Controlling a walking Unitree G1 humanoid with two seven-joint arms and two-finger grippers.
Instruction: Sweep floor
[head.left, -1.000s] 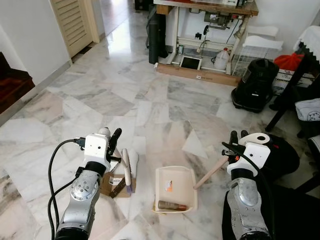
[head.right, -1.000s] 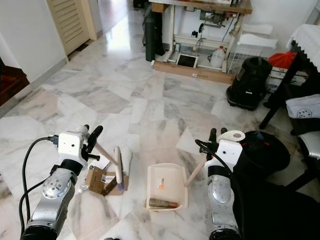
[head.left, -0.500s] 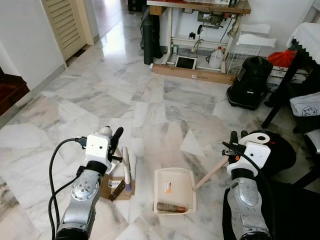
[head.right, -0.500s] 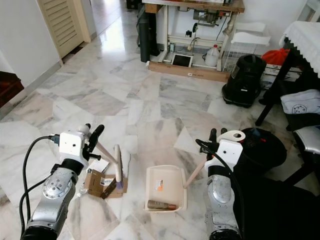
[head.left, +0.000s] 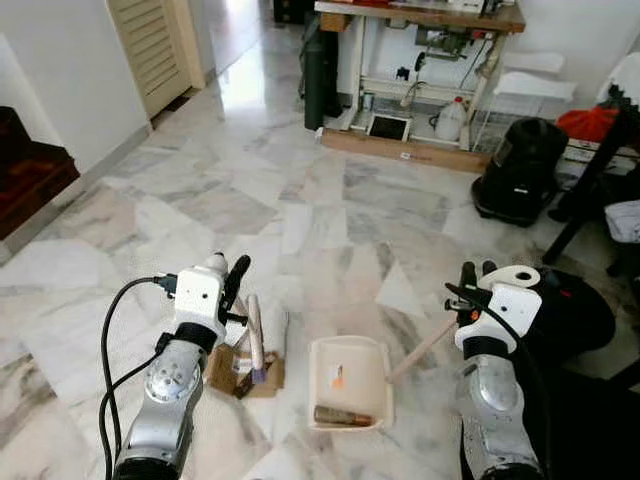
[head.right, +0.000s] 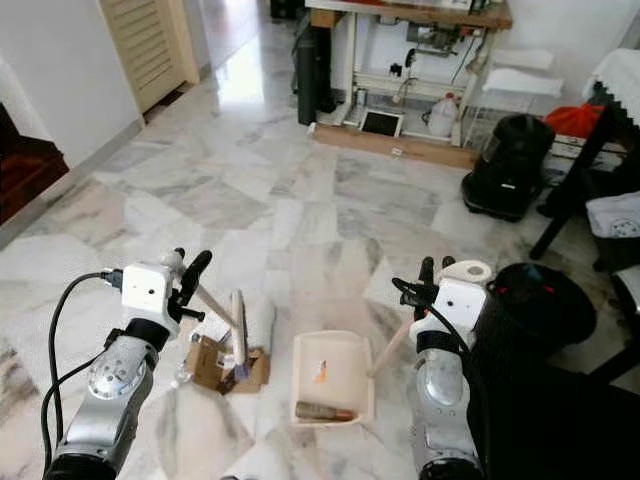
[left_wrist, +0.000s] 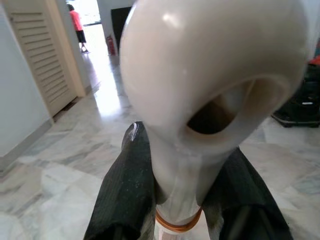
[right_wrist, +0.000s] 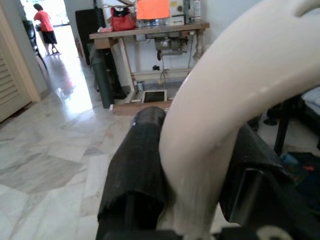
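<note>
Both hands stay clamped: the left hand (head.left: 232, 287) on the brush (head.left: 254, 335), the right hand (head.left: 466, 283) on the dustpan (head.left: 348, 375) handle. Cardboard scraps (head.left: 236, 368) beside the bristles now lie nearer the dustpan than before, on the marble floor (head.left: 330, 210).

Both silver arms reach forward, forearms raised. The left gripper (head.left: 232, 290) sits at about 8 o'clock, its black fingers (left_wrist: 125, 190) clamped on a white handle (left_wrist: 200, 100). The right gripper (head.left: 470, 278), at 4 o'clock, grips another white handle (right_wrist: 225, 115) between its fingers (right_wrist: 135, 165).
</note>
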